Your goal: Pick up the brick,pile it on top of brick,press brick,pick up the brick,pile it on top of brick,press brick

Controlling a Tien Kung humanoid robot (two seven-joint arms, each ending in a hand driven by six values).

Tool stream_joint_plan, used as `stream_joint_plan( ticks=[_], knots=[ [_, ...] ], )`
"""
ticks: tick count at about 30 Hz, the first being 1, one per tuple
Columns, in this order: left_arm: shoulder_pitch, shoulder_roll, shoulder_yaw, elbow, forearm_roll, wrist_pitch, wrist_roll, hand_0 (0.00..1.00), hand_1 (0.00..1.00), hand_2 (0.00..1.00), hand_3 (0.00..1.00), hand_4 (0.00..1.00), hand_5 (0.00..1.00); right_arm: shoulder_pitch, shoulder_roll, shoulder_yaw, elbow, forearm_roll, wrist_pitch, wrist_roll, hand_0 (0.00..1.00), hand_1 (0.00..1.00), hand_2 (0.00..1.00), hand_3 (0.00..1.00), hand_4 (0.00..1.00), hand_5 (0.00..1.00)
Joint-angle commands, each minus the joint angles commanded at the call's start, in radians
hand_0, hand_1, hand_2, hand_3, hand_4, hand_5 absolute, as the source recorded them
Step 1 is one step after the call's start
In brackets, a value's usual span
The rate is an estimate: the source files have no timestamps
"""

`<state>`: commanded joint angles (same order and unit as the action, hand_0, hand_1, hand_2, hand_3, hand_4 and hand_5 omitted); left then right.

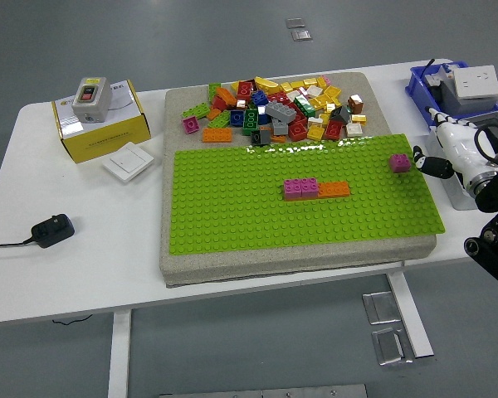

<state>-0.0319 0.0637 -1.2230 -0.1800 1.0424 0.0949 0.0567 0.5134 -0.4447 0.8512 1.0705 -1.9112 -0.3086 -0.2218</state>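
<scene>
The right hand (442, 149) is at the right edge of the green plate (232, 215); its fingers seem released, holding nothing. A pink brick (301, 189) and an orange brick (333, 189) sit touching on the plate.

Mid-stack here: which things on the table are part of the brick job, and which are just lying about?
Job:
green baseplate
pink brick joined to orange brick
lone pink brick
loose brick pile
right hand

Lying about:
yellow box
white switch
black plug
blue bin
</scene>
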Motion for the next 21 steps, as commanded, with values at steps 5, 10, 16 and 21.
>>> stream_joint_plan(
  ticks=[5, 10, 16, 21],
  knots=[
    [0.002, 0.001, -0.003, 0.000, -0.003, 0.000, 0.000, 0.665, 0.664, 0.655, 0.643, 0.361, 0.583, -0.050, 0.007, 0.064, 0.090, 0.147, -0.013, 0.067, 0.893, 0.907, 0.946, 0.998, 0.516, 0.361],
    [0.005, 0.000, -0.010, 0.000, 0.006, -0.001, 0.004, 0.665, 0.664, 0.654, 0.642, 0.363, 0.583, -0.074, 0.036, 0.094, 0.177, 0.227, -0.033, 0.090, 0.874, 0.894, 0.931, 0.989, 0.515, 0.363],
    [0.006, 0.002, -0.016, 0.000, 0.009, -0.001, 0.004, 0.666, 0.664, 0.653, 0.641, 0.363, 0.583, -0.072, 0.021, 0.068, 0.167, 0.269, -0.037, 0.099, 0.857, 0.887, 0.921, 0.949, 0.531, 0.342],
    [0.009, -0.002, -0.020, 0.000, 0.012, -0.002, 0.005, 0.665, 0.664, 0.652, 0.640, 0.362, 0.582, -0.028, 0.011, -0.014, 0.129, 0.237, -0.035, 0.095, 0.852, 0.890, 0.931, 0.950, 0.533, 0.336]
  ],
)
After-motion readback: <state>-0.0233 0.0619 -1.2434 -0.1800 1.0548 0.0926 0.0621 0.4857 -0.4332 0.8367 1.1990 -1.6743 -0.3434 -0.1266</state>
